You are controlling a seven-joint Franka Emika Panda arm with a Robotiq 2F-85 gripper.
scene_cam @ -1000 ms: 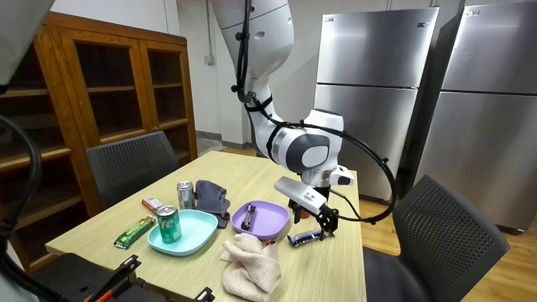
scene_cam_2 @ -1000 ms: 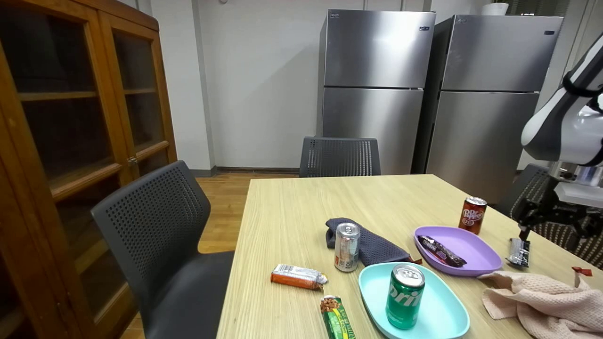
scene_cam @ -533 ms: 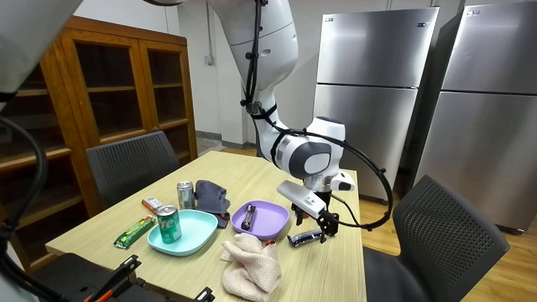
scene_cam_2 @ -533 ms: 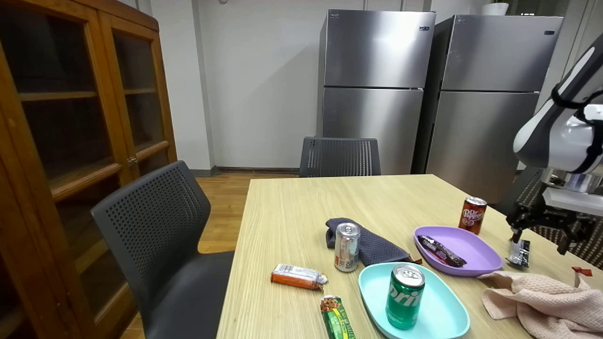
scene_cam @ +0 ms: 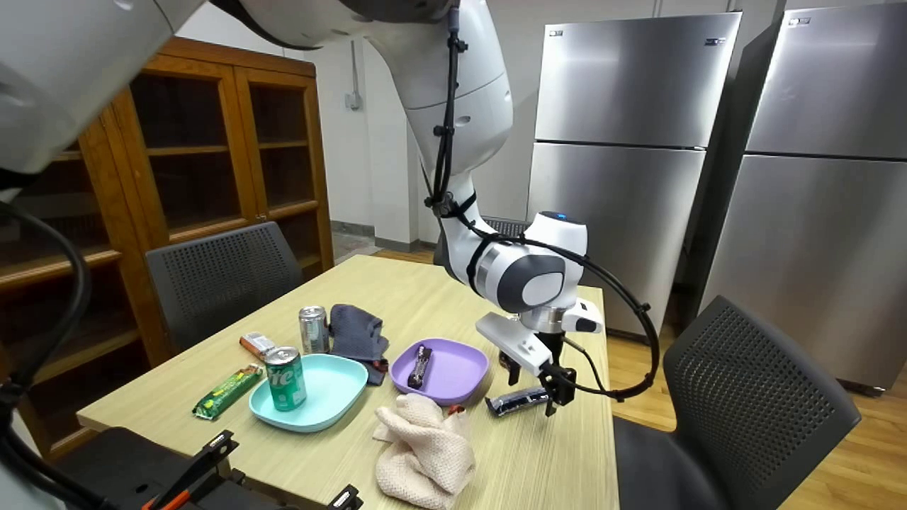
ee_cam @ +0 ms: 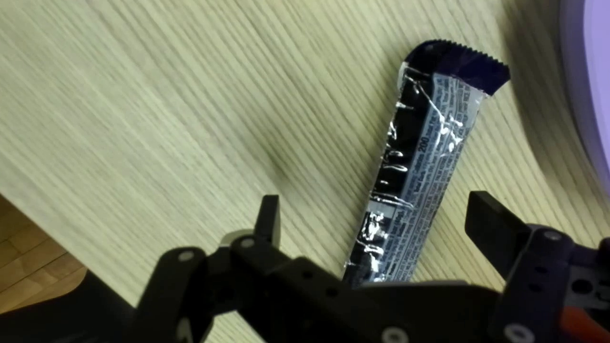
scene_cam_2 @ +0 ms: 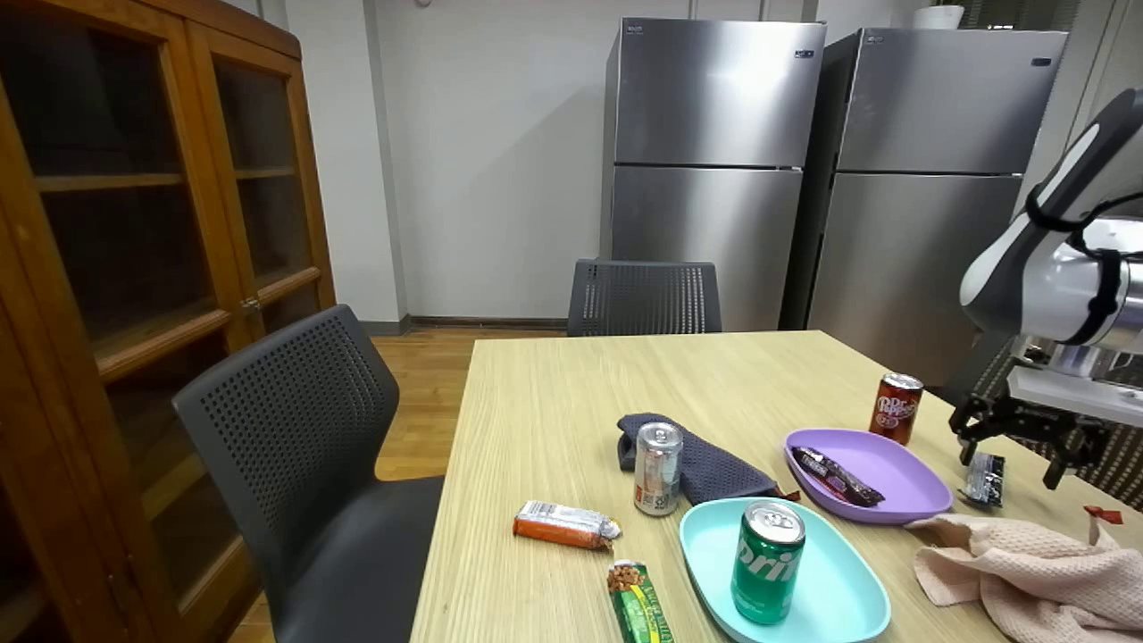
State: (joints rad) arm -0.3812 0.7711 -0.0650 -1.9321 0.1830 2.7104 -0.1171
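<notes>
With the fingers spread wide apart, nothing grips the snack bar seen between them, so the tabletop alone bears its weight.

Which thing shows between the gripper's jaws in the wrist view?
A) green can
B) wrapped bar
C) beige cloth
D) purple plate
B: in the wrist view, the wrapped bar shows between the open jaws of the gripper, with a gap on either side.
</notes>
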